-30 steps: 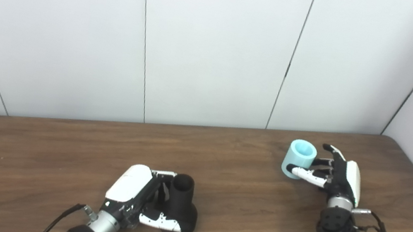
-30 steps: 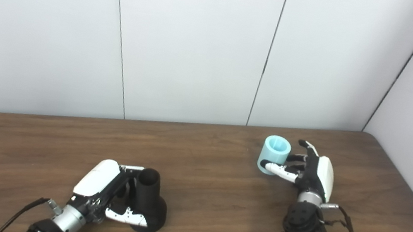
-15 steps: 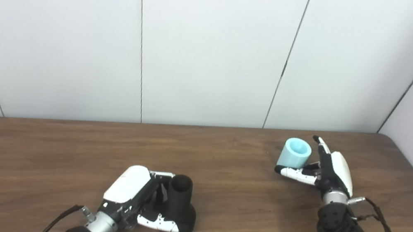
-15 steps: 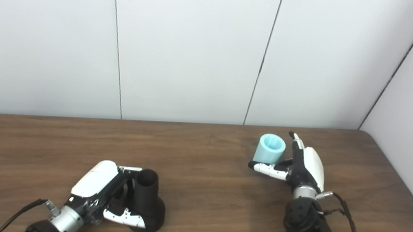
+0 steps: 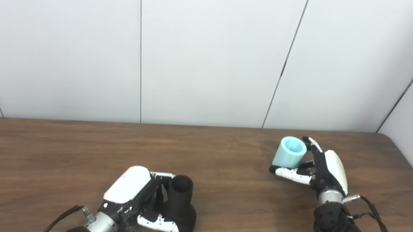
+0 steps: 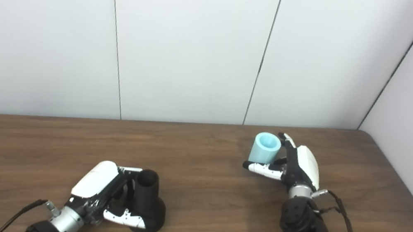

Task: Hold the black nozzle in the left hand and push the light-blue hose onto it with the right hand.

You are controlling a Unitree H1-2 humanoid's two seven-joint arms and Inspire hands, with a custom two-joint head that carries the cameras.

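Note:
The black nozzle stands upright on the brown table, narrow neck up and wide base down, near the front left. My left hand is wrapped around its base, thumb across the front. At the back right, the short light-blue hose piece is held by my right hand, thumb in front of it and fingers behind it. The hose's open end faces up and it stands on the table.
White wall panels stand right behind the table's far edge. A side wall closes in at the right, past the table's rounded back right corner. Bare wood lies between the two hands.
My right hand has slid the light-blue hose a little to the left, thumb in front of it. The left hand and nozzle have stayed put. The camera shifted slightly.

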